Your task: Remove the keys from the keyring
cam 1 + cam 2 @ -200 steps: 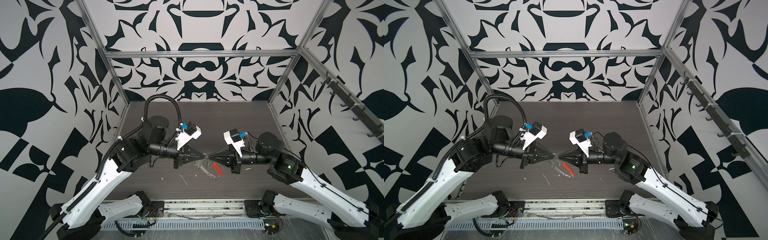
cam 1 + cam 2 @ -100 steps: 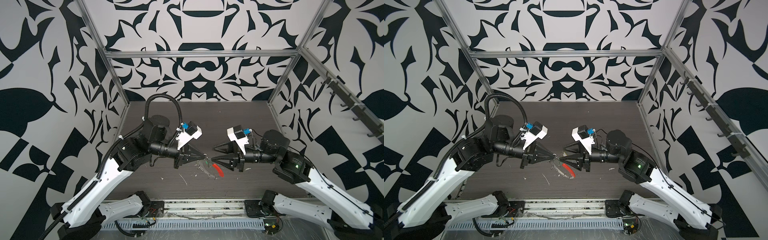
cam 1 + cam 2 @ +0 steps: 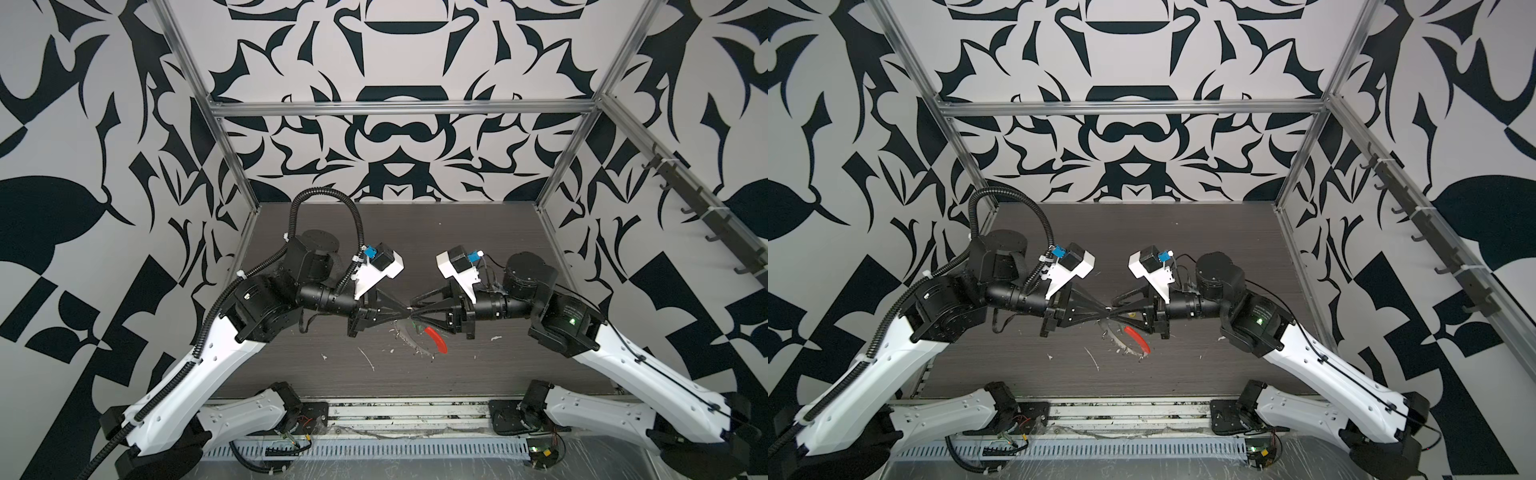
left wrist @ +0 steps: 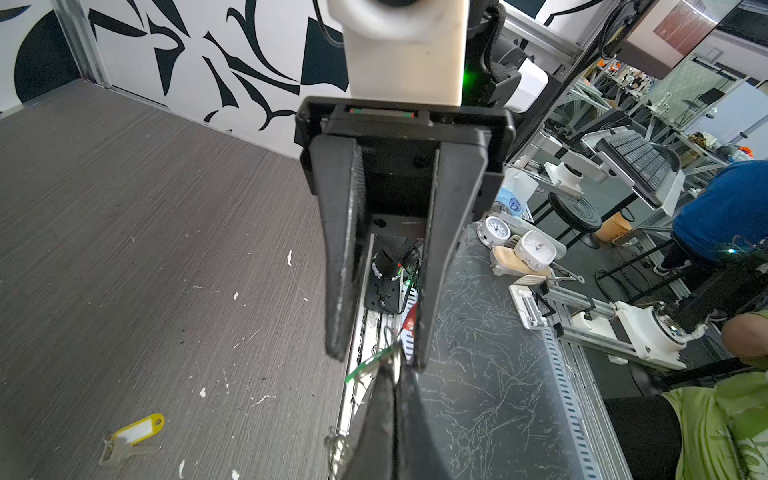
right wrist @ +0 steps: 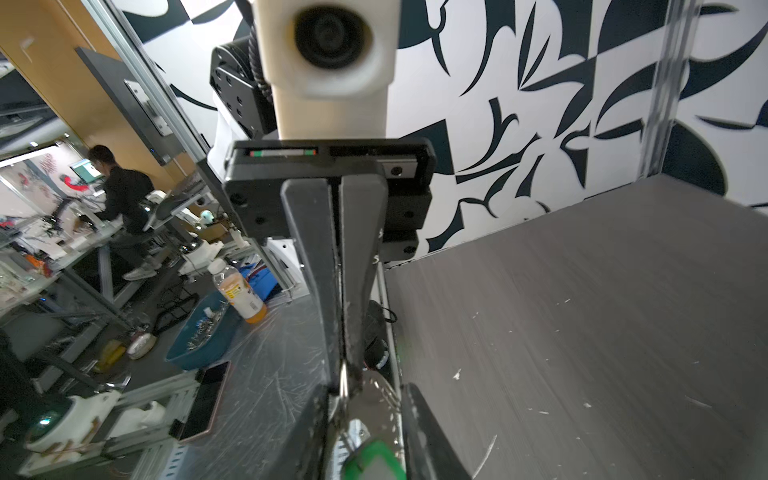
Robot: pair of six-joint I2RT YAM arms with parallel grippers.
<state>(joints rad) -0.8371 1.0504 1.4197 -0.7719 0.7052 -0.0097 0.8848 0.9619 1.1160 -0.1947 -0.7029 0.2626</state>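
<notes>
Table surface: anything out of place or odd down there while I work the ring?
Yes. White flecks litter the dark table, like chipped debris. A yellow key tag lies alone on it in the left wrist view, off the keyring, which hangs from the left gripper.

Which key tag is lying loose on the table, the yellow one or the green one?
The yellow key tag: it lies flat on the table, a key attached. The green key tag hangs in the air instead.
</notes>
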